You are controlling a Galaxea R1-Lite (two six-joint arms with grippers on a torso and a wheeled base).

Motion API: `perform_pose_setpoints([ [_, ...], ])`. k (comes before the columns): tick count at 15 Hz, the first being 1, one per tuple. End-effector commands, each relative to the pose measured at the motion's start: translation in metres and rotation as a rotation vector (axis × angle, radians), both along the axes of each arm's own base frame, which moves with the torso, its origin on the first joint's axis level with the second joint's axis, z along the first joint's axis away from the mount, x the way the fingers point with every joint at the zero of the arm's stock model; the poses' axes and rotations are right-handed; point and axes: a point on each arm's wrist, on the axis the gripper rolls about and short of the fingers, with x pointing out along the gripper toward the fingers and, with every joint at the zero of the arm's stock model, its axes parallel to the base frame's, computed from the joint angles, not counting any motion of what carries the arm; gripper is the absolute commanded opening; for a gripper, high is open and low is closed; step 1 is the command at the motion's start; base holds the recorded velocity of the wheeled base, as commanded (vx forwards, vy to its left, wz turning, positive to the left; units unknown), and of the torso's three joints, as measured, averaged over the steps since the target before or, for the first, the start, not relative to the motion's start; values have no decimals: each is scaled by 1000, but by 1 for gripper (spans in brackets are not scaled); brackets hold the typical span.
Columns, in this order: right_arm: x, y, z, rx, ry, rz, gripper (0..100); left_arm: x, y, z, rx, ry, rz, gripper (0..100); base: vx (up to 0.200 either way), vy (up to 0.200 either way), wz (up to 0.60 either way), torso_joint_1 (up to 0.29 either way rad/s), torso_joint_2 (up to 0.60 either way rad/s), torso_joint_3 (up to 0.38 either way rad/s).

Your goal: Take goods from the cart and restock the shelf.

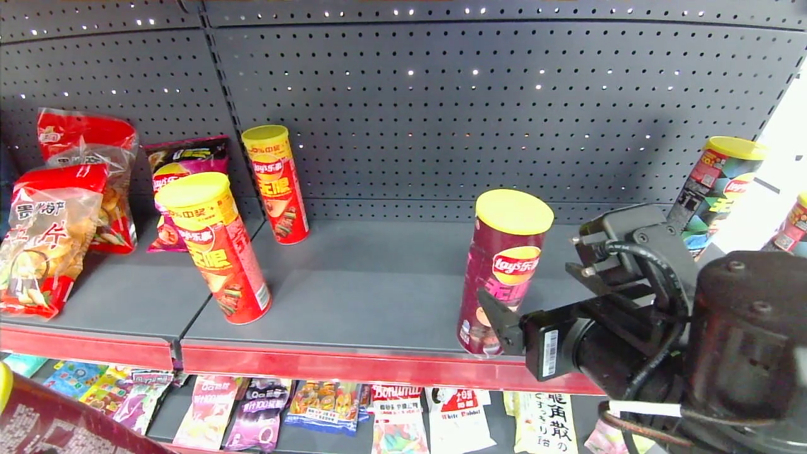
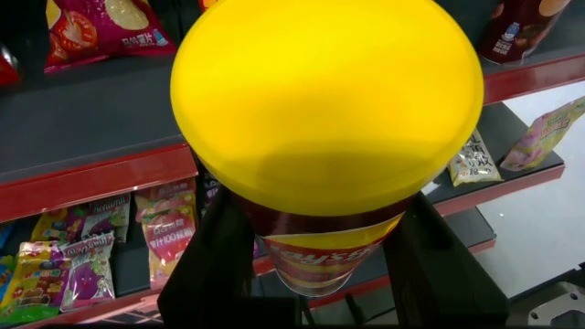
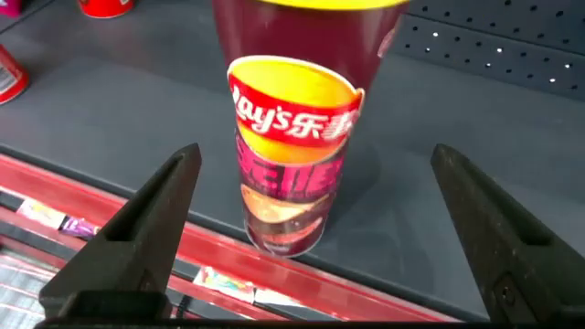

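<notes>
A maroon chips can (image 1: 504, 271) with a yellow lid stands upright near the front edge of the grey shelf (image 1: 378, 277). My right gripper (image 1: 504, 328) hovers open just in front of it, low by the red shelf lip. In the right wrist view the can (image 3: 292, 146) stands between and beyond the spread fingers (image 3: 146, 228), untouched. My left gripper (image 2: 329, 265) is shut on a second maroon can (image 2: 329, 100), whose yellow lid faces the camera. A part of that can (image 1: 38, 419) shows at the lower left of the head view, below the shelf.
Two red chips cans (image 1: 214, 246) (image 1: 277, 183) stand on the shelf's left half, with snack bags (image 1: 50, 239) beyond them. More cans (image 1: 719, 183) stand at the far right. Bare shelf lies between the red cans and the maroon one. Packets fill the lower shelf.
</notes>
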Motion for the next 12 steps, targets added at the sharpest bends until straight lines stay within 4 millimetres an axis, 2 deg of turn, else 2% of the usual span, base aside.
perform_pose_setpoints([
  [1,-6,-5,2,8,-6,14,100,1,0,0,0,4,0,0,0,0,0,0,0,0],
  [5,-23,-19,-11,-28,15,49,100,1,0,-1,0,7,0,0,0,0,0,0,0,0],
  [12,-33,-38,-16,-30,19,56,100,3,0,-3,-1,21,-1,0,0,0,0,0,0,0],
])
